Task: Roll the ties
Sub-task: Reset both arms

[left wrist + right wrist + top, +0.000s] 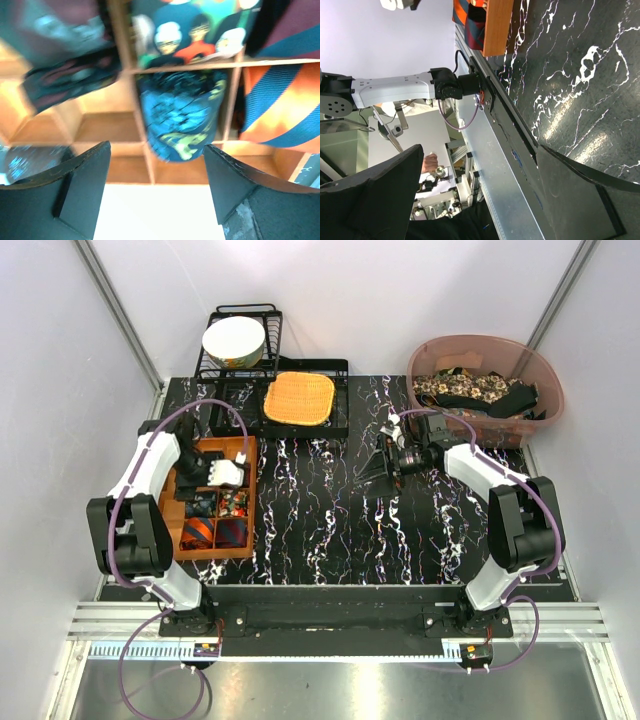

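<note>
Wooden divided box [252, 502], near left, holds rolled ties [215, 532]; a blue-teal roll [180, 115] fills one cell, its axis unclear. Pink tub [548, 390], far right, holds loose ties [470, 392] lying mostly left-right. Black marbled table [330, 510], white walls [400, 300]. Above the box the left gripper [157, 150] hangs spread and empty; the right gripper [480, 155] likewise, but over the table.

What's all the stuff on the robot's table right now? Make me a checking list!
Surface: black marbled table.
Job's things: blue-teal rolled tie and striped rolled tie in the wooden divider box; unrolled ties in the pink tub.
Clutter: bowl in dish rack, orange woven mat.
Grippers: left gripper open above the box; right gripper open, empty, over the table.
Cables: purple cables loop along both arms.
Surroundings: white walls.
</note>
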Controlling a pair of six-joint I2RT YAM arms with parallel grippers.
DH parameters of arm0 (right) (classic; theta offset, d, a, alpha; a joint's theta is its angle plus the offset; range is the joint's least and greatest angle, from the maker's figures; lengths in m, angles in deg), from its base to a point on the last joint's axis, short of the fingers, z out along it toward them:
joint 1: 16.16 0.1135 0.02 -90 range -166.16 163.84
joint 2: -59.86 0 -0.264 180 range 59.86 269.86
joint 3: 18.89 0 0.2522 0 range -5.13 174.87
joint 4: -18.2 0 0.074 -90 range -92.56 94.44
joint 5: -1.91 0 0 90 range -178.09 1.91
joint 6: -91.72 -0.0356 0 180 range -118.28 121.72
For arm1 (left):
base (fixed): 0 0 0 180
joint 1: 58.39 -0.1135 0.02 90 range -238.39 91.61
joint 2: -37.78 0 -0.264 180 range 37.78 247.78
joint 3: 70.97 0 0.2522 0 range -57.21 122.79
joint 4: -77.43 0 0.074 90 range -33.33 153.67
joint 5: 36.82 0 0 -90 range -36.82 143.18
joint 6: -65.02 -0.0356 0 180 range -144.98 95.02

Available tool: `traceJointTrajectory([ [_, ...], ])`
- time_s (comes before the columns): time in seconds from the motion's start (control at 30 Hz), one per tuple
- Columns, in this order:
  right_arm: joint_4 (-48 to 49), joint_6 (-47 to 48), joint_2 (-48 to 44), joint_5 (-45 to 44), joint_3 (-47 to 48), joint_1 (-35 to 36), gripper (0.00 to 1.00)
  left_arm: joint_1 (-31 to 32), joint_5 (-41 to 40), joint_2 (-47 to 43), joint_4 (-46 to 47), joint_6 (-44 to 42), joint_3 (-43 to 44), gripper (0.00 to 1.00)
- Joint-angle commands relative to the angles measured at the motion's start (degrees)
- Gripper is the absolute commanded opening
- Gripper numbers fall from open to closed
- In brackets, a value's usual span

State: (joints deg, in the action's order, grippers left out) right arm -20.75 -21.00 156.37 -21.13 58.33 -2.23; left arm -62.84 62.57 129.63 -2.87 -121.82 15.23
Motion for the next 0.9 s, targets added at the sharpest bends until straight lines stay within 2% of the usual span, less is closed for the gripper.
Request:
traceJointTrajectory([
  [0.0,-1.6,2.3,-3.6,0.4,3.7,-1.5,1.00,0.1,1.8,-3.3,-0.5,4.1,5.7,0.79],
  [0.13,-7.3,6.0,-5.5,-1.6,5.9,-3.4,1.00,0.2,6.7,-5.5,-1.5,11.2,10.3,0.82],
  [0.17,-8.6,8.3,-6.1,-2.5,6.9,-3.9,1.00,0.5,7.7,-5.8,-1.6,16.2,11.5,0.83],
  [0.23,-11.7,10.3,-8.1,-4.9,7.7,-5.8,1.00,0.8,11.4,-7.2,-1.8,21.8,14.6,0.91],
  [0.27,-12.8,12.2,-8.9,-6.0,8.3,-6.5,1.00,1.0,12.9,-7.9,-1.8,27.5,15.3,0.99],
  [0.33,-15.1,13.7,-11.3,-9.7,8.7,-8.7,1.00,1.4,18.1,-10.1,-1.4,33.3,17.3,0.99],
  [0.37,-15.9,15.1,-12.3,-10.7,8.8,-9.4,1.00,1.5,19.5,-11.0,-0.4,41.6,17.6,0.99],
  [0.53,-19.7,18.7,-18.3,-20.6,6.9,-13.1,1.00,4.1,24.2,-15.0,8.1,70.1,16.7,0.99],
  [0.6,-20.2,19.5,-21.3,-26.2,5.5,-13.5,1.00,4.2,26.1,-16.5,11.2,75.2,13.0,0.99],
  [0.63,-20.7,19.7,-22.5,-28.4,4.7,-13.7,1.00,4.2,24.6,-17.5,13.6,78.5,10.8,0.99],
  [0.67,-20.9,20.6,-23.7,-30.2,2.7,-13.7,1.00,4.2,22.7,-20.5,18.7,85.9,6.0,0.99],
  [0.7,-21.2,21.0,-26.3,-33.4,1.6,-13.7,1.00,4.2,21.0,-22.0,20.6,88.4,3.5,0.99],
  [0.87,-22.9,24.6,-31.7,-41.6,-3.2,-15.1,1.00,4.3,12.6,-29.5,25.1,95.0,-9.7,0.99],
])
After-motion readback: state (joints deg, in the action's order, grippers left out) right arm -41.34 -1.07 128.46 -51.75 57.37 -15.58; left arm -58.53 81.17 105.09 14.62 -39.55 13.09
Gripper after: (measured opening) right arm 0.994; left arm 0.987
